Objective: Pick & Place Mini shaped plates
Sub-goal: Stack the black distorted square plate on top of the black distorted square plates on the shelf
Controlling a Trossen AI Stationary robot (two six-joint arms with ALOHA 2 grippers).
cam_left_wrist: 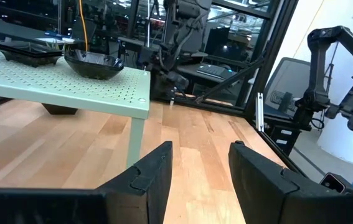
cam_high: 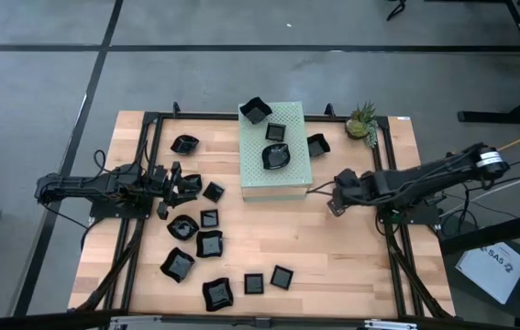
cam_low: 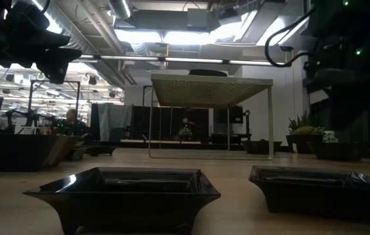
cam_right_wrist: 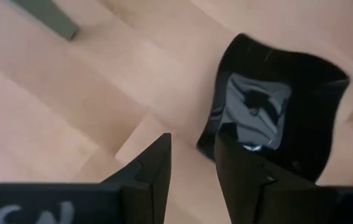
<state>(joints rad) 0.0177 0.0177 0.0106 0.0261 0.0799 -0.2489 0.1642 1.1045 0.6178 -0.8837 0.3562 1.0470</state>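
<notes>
Roughly fifteen mini shaped plates (cam_high: 209, 244) lie mostly toward the bench's left and front edges; three top the green perforated box (cam_high: 275, 156). Left gripper (cam_high: 173, 183) gapes empty. Right gripper (cam_right_wrist: 192, 165) reaches to pinch one wavy plate (cam_right_wrist: 276, 118) by its rim: likely light, rigid, slippery, chip-prone.

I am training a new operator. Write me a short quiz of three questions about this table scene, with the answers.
1. True or false: the plant stands on top of the green box.
2. How many plates lie on the box, counting the one that hangs over its corner?
3. The left pincer is: A) open and empty; B) shut on a plate; C) out of every view.

Key: 1. False, it stands on the table beside the box. 2. Three. 3. A.
</notes>
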